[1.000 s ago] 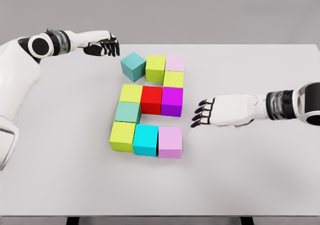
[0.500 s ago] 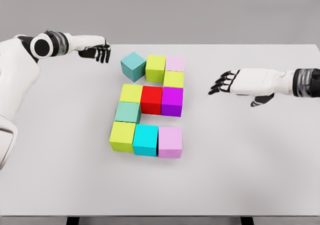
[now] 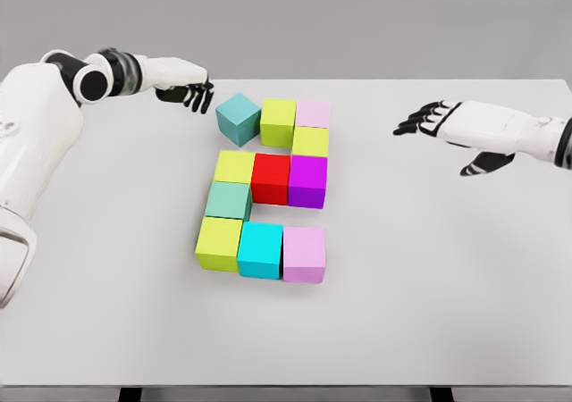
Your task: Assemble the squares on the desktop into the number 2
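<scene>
White right hand (image 3: 447, 121) has lifted farther away.

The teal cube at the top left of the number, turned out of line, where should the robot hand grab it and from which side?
Probably from above and from the left: the teal cube sits rotated, its right corner close to the lime cube. Pinch its free opposite side faces, fingers matched to its rotation. The left robot hand is nearest.

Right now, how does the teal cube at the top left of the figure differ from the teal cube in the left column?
The top teal cube is turned at an angle and not flush with the lime cube beside it; the lower teal cube sits squared and snug among its neighbours. The top one looks a bluer teal, the lower one greener. Both look alike in size.
</scene>
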You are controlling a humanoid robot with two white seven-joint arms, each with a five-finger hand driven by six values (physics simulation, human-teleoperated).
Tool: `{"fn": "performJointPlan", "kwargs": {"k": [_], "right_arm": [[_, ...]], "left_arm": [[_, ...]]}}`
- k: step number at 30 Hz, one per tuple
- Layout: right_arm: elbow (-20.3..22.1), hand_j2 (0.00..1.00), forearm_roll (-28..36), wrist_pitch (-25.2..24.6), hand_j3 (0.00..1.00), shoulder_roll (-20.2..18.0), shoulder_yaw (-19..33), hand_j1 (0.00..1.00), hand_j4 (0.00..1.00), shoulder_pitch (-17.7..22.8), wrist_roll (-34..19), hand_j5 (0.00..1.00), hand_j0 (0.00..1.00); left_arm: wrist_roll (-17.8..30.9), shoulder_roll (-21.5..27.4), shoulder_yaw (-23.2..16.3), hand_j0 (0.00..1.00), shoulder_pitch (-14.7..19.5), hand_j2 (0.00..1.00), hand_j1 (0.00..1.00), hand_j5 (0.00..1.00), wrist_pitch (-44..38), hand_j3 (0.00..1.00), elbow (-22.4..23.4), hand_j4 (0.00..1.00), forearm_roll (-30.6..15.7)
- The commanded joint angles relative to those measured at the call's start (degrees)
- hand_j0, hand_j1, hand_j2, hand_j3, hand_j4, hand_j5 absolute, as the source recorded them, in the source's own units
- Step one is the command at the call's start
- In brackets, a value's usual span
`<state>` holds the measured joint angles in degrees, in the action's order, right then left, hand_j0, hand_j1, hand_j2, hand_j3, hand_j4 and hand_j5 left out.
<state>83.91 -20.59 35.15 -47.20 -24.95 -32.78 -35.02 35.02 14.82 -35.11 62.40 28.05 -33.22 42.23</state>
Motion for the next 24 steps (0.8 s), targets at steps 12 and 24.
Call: {"fn": "performJointPlan", "kwargs": {"k": [12,24], "right_arm": [[0.20,1.00,1.78,-0.15,1.00,0.10,0.52,1.00,1.00,0.09,0.02,1.00,1.00],[0.72,1.00,1.69,-0.15,1.00,-0.17,-2.03,1.00,1.00,1.58,0.02,1.00,1.00]], "left_arm": [[-0.02,0.47,-0.40,0.27,0.00,0.27,0.27,0.27,5.43,0.27,-0.44,0.27,-0.48],[-0.02,0.47,-0.40,0.28,-0.09,0.28,0.28,0.28,6.95,0.28,-0.44,0.28,-0.74]]}}
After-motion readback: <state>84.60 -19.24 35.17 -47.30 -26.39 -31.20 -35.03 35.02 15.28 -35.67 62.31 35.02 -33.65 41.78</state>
